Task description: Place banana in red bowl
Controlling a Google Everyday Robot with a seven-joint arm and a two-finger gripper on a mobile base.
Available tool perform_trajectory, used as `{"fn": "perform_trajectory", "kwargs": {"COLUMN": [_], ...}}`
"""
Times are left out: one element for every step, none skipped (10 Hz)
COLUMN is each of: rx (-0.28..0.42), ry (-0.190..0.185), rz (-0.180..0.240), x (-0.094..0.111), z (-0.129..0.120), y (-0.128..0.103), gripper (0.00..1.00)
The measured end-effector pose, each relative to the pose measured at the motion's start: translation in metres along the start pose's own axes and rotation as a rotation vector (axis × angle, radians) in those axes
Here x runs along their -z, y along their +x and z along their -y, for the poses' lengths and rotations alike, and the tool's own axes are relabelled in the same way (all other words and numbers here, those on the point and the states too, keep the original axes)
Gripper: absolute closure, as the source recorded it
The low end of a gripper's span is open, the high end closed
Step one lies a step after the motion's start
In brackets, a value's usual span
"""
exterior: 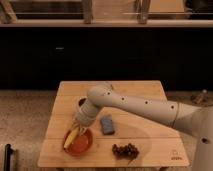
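The yellow banana [71, 138] lies slanted over the left part of the red bowl [84, 145], which stands at the front left of the wooden table [150, 92]. Its lower end reaches the bowl's left rim and its upper end is at my gripper [78, 126]. The gripper points down over the bowl's back edge and is shut on the banana's upper end. The arm reaches in from the right and hides the gripper's far side.
A blue-grey sponge [107, 124] lies just right of the bowl. A dark grape bunch [125, 150] lies near the front edge. A small dark cup [81, 102] stands behind the gripper, partly hidden by the arm. A dark counter front runs behind the table.
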Motion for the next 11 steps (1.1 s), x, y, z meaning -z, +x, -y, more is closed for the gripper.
{"fn": "perform_trajectory", "kwargs": {"rx": [0.007, 0.012, 0.017, 0.017, 0.015, 0.012, 0.008, 0.005, 0.002, 0.005, 0.007], "ry": [-0.012, -0.021, -0.029, -0.034, -0.038, -0.042, -0.048, -0.056, -0.075, -0.087, -0.094], "rz": [0.006, 0.010, 0.016, 0.020, 0.026, 0.034, 0.041, 0.052, 0.076, 0.090, 0.102], "x": [-0.005, -0.009, -0.012, -0.016, -0.019, -0.023, -0.027, -0.031, -0.038, -0.041, -0.043], "z": [0.002, 0.002, 0.003, 0.003, 0.002, 0.000, -0.001, -0.003, -0.005, -0.005, -0.005], "y": [0.002, 0.003, 0.004, 0.007, 0.009, 0.011, 0.013, 0.015, 0.016, 0.016, 0.016], "gripper": [1.00, 1.00, 1.00, 1.00, 1.00, 1.00, 1.00, 1.00, 0.96, 0.89, 0.78]}}
